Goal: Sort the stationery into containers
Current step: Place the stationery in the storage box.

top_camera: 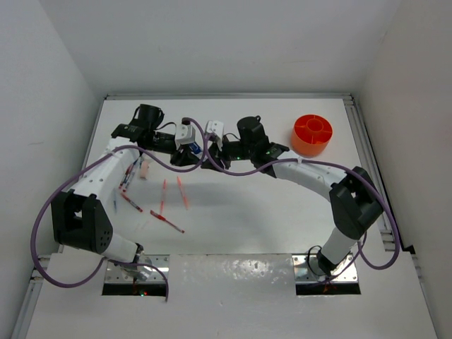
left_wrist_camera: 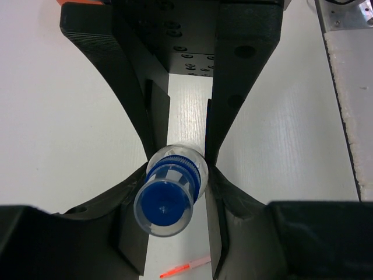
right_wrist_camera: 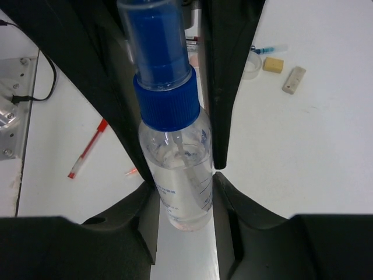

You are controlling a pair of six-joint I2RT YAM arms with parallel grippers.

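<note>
1. Right wrist view: a clear bottle with a blue cap is held off the white table, with its capped end turned towards this camera.
2. The right gripper is closed on the bottle's lower body, and both fingers are pressed against its sides.
3. The left gripper is opening around the body of the same bottle, below the cap. In the left wrist view the cap is seen facing the lens.
4. In the top external view the two grippers are seen meeting tip to tip above the far middle of the table, with the bottle between them.
5. The orange tub, split by inner dividers, is seen standing at the far right of the table, well apart from the bottle.
6. Several red pens are seen lying scattered on the left half of the table, near the left arm.
7. A blue-and-white pen and a small beige block are seen lying on the table just beside each other.
</note>
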